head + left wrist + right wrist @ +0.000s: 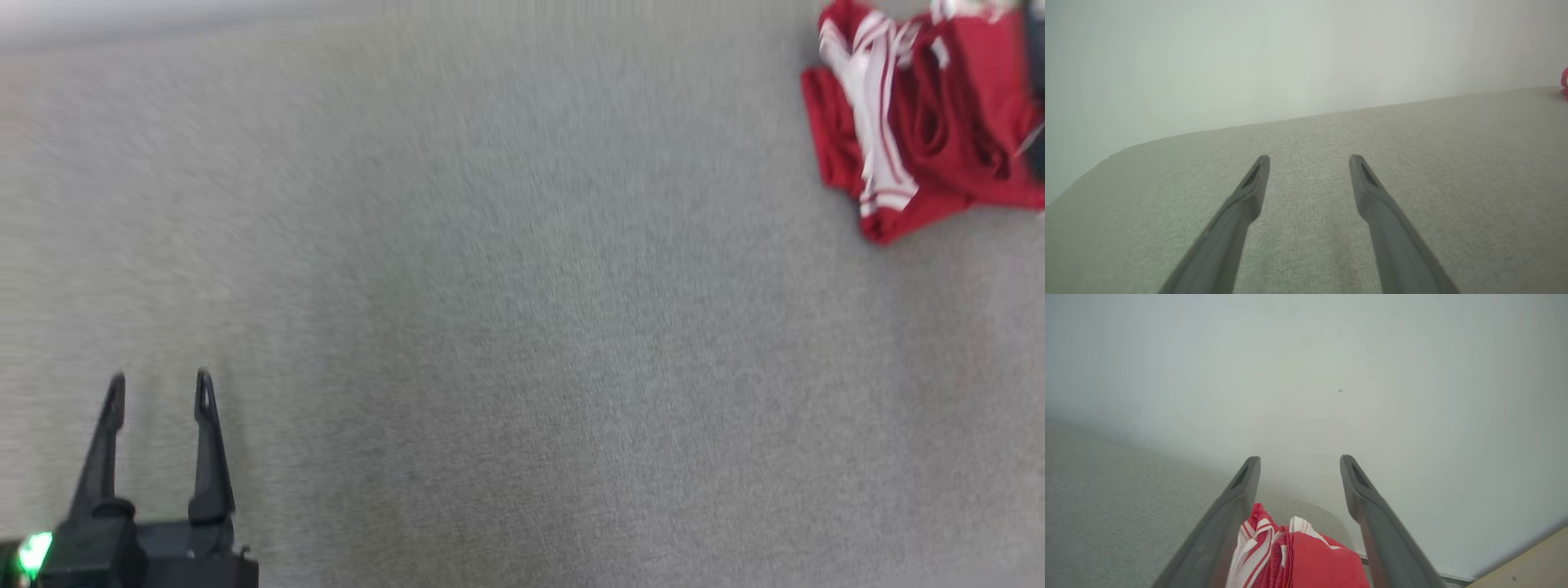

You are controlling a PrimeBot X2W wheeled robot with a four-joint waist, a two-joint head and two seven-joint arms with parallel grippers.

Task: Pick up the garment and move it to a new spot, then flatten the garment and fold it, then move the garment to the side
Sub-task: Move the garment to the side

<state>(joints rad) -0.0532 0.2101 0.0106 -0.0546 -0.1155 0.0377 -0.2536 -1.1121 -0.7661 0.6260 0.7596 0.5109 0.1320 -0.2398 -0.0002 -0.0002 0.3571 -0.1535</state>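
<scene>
While its two dark fingers are held wide apart, the left end effector [159,388] is seen at the near left over the grey fabric-covered tabletop [522,327]. The right end effector [1299,459] is likewise spread open, and the crumpled red-and-white garment [1306,559] is seen low between its fingers. The garment is bunched at the far right of the tabletop, well apart from the left end effector.

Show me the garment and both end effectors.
garment [939,114], head view, on its red middle fold.
left end effector [160,382], head view, midway between fingertips.
right end effector [1300,459], right wrist view, midway between fingertips.
</scene>
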